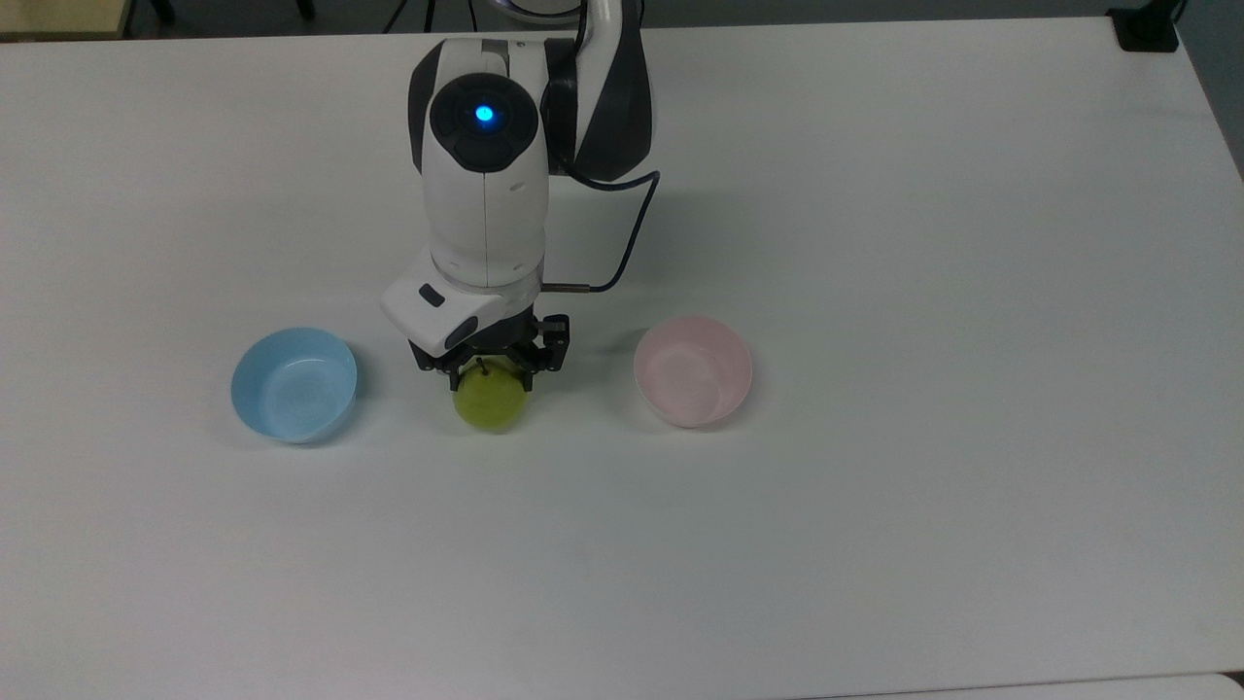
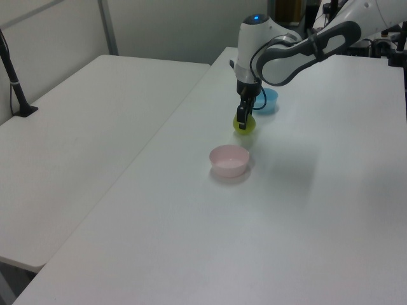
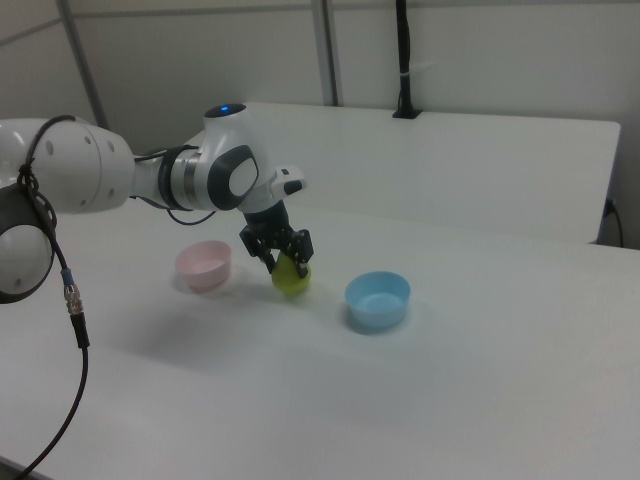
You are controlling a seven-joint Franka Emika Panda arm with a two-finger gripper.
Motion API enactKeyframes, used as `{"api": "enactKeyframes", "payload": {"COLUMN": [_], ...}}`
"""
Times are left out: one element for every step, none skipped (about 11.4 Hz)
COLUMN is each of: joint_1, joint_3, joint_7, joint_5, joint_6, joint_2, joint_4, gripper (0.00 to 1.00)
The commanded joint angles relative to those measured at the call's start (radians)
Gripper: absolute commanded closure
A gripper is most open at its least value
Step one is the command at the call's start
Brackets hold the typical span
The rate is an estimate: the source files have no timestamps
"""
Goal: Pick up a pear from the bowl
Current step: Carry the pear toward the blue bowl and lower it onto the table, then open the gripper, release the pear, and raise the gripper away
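The yellow-green pear (image 1: pixel 492 402) (image 2: pixel 244 125) (image 3: pixel 291 279) is low over the white table, between the two bowls, and I cannot tell whether it touches the surface. My gripper (image 1: pixel 491 371) (image 2: pixel 241 116) (image 3: pixel 286 256) comes down from above and is shut on the pear's upper part, near its dark stem. The pale pink bowl (image 1: pixel 692 370) (image 2: pixel 229 160) (image 3: pixel 205 265) stands empty to the top view's right of the pear, apart from it.
A light blue bowl (image 1: pixel 293 385) (image 2: pixel 264 100) (image 3: pixel 378 299) sits empty at the top view's left of the pear. The white table (image 1: pixel 875 506) stretches wide on all sides. A second table (image 2: pixel 82 121) adjoins it in the left view's left.
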Motion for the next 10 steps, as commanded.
{"api": "enactKeyframes", "payload": {"joint_1": [0.0,0.0,0.0,0.001,0.006,0.012,0.018,0.02,0.02,0.029], "joint_3": [-0.003,-0.003,-0.003,-0.002,-0.003,-0.002,-0.002,0.004,0.007,0.009], "joint_7": [-0.007,-0.006,-0.002,0.0,0.001,0.001,0.004,0.012,0.027,0.027], "joint_5": [-0.013,-0.013,-0.013,-0.013,-0.012,-0.012,-0.012,-0.012,-0.012,-0.01], "joint_6": [0.023,0.014,0.011,-0.009,-0.069,-0.121,-0.175,-0.237,-0.305,-0.378], "joint_2": [-0.015,-0.028,-0.05,-0.073,-0.103,-0.14,-0.175,-0.215,-0.263,-0.312], "joint_4": [-0.012,-0.012,-0.014,-0.012,-0.011,-0.012,-0.012,-0.011,-0.011,-0.011], "gripper": [0.0,0.0,0.0,0.0,0.0,0.0,0.0,0.0,0.0,0.0]}}
